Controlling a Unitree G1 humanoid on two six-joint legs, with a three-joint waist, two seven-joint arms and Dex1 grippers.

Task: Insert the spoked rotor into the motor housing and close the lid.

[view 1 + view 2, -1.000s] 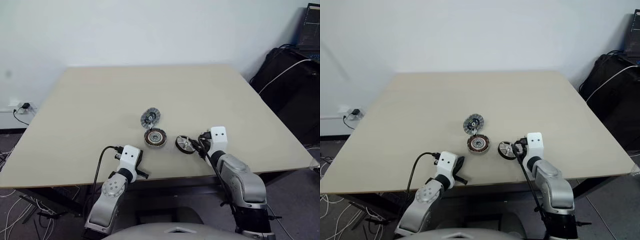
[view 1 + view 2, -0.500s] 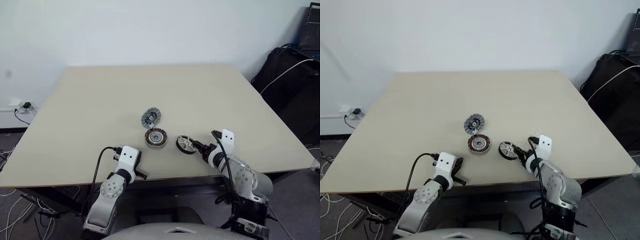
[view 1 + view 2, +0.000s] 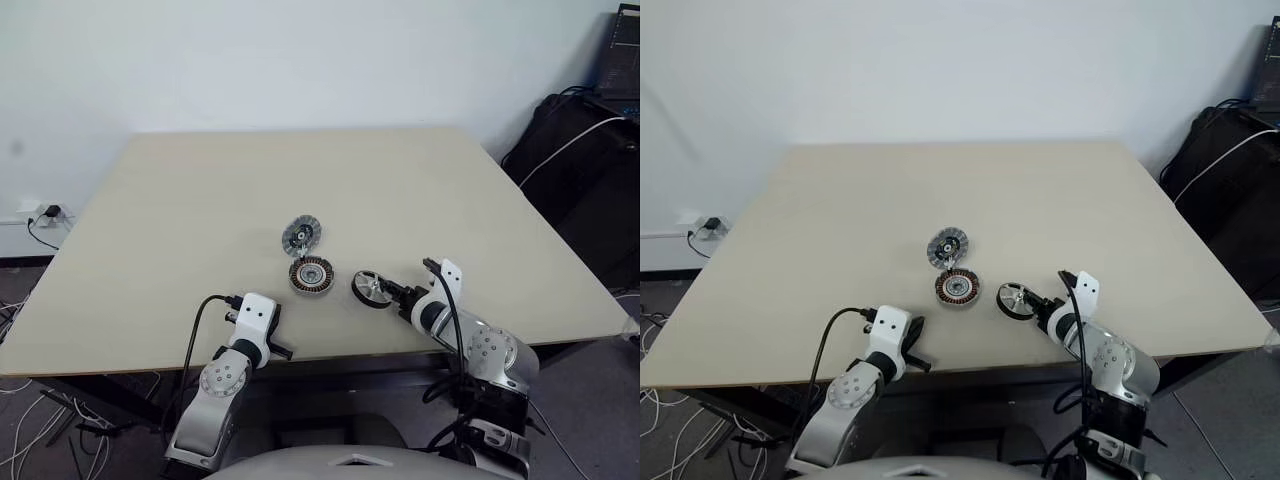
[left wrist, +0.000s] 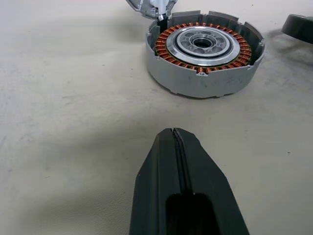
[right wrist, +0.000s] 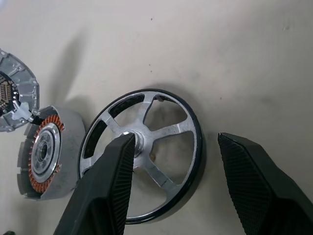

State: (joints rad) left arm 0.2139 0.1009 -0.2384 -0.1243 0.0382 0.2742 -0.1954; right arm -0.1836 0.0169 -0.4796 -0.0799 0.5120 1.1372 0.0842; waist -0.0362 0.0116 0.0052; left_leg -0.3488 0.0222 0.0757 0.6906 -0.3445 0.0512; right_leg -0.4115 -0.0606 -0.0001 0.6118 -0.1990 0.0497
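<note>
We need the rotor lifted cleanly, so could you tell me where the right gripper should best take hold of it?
Probably across the right-hand rim arc of the spoked rotor, coming from the right: it rests tilted, and the open gaps let one finger drop inside. The right gripper is open over it.

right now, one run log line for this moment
left gripper: jaws shut, idle short of housing | right gripper: jaws open astride rotor, no grip | lid: beyond housing, off

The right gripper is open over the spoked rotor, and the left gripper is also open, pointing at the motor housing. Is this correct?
Not quite: the left gripper is shut, its fingers pressed together in the left wrist view. The rest holds: the right gripper is open over the spoked rotor, and the left points at the motor housing.
</note>
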